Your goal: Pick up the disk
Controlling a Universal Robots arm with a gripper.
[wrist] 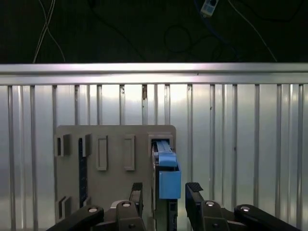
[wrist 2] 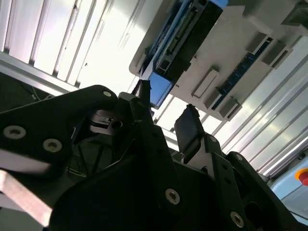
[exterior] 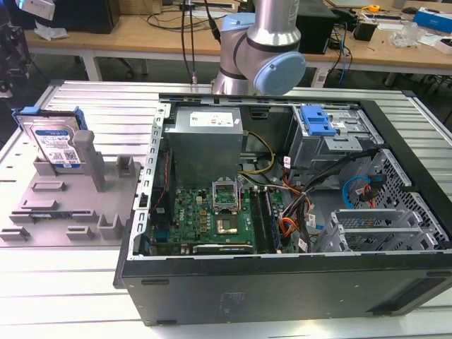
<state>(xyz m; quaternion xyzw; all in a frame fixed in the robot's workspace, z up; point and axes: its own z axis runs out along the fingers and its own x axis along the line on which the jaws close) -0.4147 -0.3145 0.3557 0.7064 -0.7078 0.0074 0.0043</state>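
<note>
The disk (exterior: 55, 145) is standing on edge in the grey rack (exterior: 70, 212), with the fingers (wrist: 137, 195) hanging open, not touching it. It is probably stiff, dense and slick, so pinching its flat faces seems safest.

Disk (exterior: 56, 141) lower edge hidden by grey holder (exterior: 70, 205).

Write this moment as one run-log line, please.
stage: pre-grasp | end effector: open, empty | hard drive: upright in grey holder, ungrasped
</note>
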